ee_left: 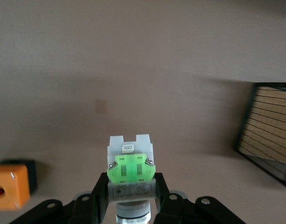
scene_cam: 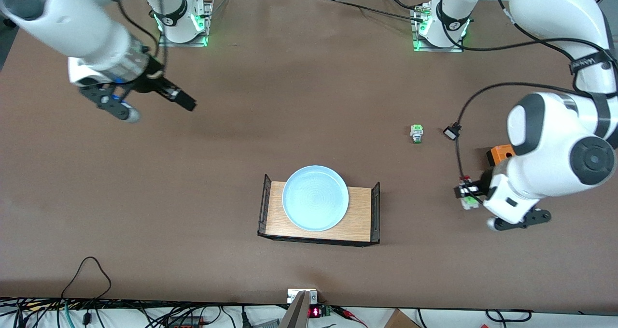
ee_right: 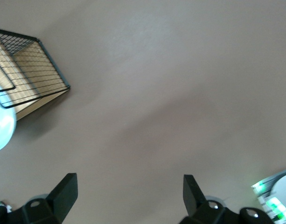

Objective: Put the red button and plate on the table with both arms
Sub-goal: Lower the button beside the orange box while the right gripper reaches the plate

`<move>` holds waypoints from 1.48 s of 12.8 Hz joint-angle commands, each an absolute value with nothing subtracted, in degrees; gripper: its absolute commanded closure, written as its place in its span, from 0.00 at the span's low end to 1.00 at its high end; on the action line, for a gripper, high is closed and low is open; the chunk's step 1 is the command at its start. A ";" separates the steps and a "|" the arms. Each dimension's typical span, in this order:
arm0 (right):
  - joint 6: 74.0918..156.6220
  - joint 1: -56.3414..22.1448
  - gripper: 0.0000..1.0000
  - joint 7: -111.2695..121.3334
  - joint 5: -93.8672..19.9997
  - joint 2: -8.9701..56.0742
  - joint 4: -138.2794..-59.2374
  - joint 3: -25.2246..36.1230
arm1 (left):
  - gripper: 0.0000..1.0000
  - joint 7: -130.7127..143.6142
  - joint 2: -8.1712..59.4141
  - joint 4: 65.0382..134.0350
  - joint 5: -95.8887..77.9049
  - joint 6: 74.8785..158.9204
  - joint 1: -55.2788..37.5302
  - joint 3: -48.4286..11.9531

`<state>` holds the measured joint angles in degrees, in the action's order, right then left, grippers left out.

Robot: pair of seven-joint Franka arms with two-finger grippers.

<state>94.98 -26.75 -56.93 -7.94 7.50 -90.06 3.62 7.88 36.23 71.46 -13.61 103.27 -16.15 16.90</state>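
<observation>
Red button (ee_left: 131, 170), whitish body, green block, pinched in left claw (ee_left: 132, 196); right claw (ee_right: 129, 196) gapes empty.

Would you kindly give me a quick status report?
Left hand shut on red button. Right hand open over table. Plate on wooden platform.
</observation>
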 commanded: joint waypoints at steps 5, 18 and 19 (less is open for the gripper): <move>100.35 -35.50 0.00 -73.64 -8.35 24.33 -72.44 4.31 | 1.00 -0.62 35.32 88.85 -15.03 123.91 -12.49 16.26; 120.22 -39.02 0.00 -87.08 -7.65 36.47 -71.72 4.48 | 0.64 -9.73 40.87 97.74 -15.12 143.00 -4.59 7.22; 121.54 -39.02 0.00 -88.23 -7.65 37.08 -71.72 4.40 | 0.47 -10.89 40.87 97.65 -15.12 143.00 -3.53 6.42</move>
<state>119.99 -38.33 -85.11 -7.93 34.84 -73.81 3.92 -6.14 41.57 97.57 -13.64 142.54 -7.09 9.25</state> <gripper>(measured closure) 0.000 0.573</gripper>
